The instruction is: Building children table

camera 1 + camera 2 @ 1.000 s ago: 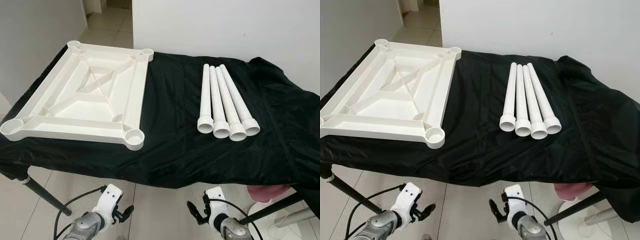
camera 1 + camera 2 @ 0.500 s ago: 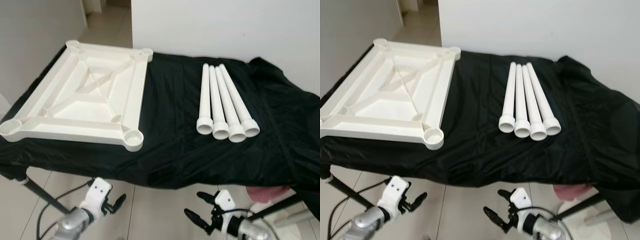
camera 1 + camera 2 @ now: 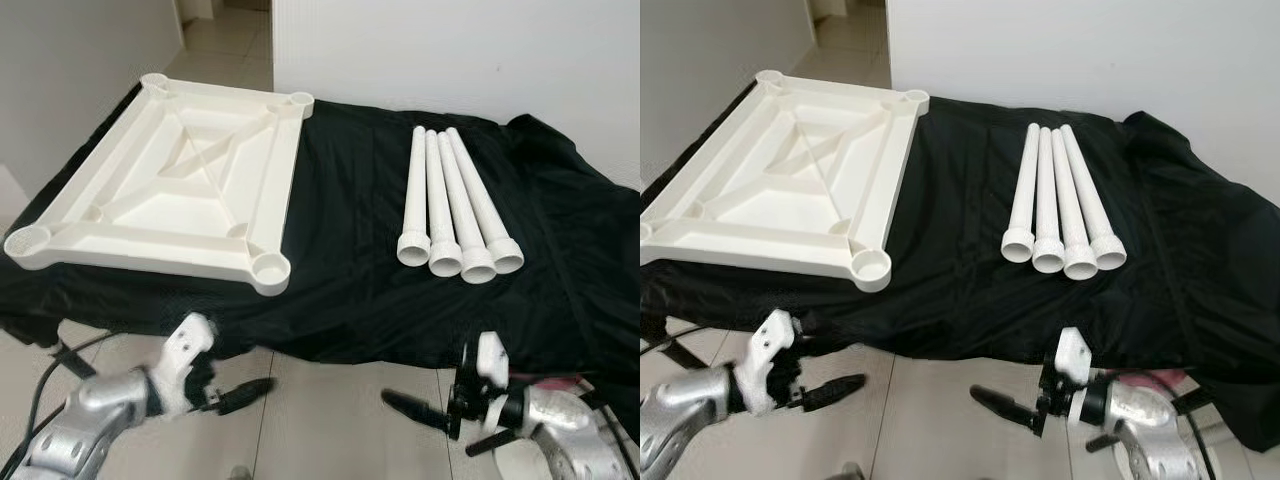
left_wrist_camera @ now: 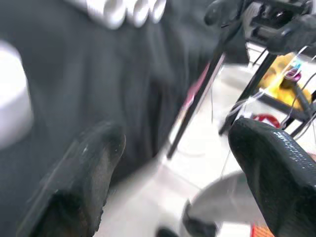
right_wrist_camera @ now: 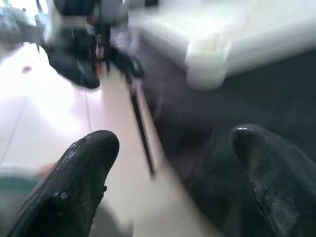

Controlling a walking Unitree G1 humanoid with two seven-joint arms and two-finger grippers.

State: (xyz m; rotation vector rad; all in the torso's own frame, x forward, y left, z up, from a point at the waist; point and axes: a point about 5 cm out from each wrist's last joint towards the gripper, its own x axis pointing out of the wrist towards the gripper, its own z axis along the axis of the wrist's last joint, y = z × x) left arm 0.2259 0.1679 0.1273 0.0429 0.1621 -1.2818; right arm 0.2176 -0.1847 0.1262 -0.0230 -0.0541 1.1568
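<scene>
White table top (image 3: 175,195) lies underside up at upper left of the black-draped tabletop (image 3: 350,270), sockets exposed for the four legs (image 3: 455,215) bundled at right; left gripper (image 3: 235,393) and right gripper (image 3: 420,410) empty, fingers spread, below the edge.

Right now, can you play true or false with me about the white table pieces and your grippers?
1. Four white legs lie side by side on the black cloth. True.
2. The tabletop lies underside up. True.
3. One leg is already fixed in a corner socket. False: all the sockets are empty.
4. The right gripper holds a leg. False: it is open and empty, below the cloth's edge.
5. The left gripper is open. True.
</scene>
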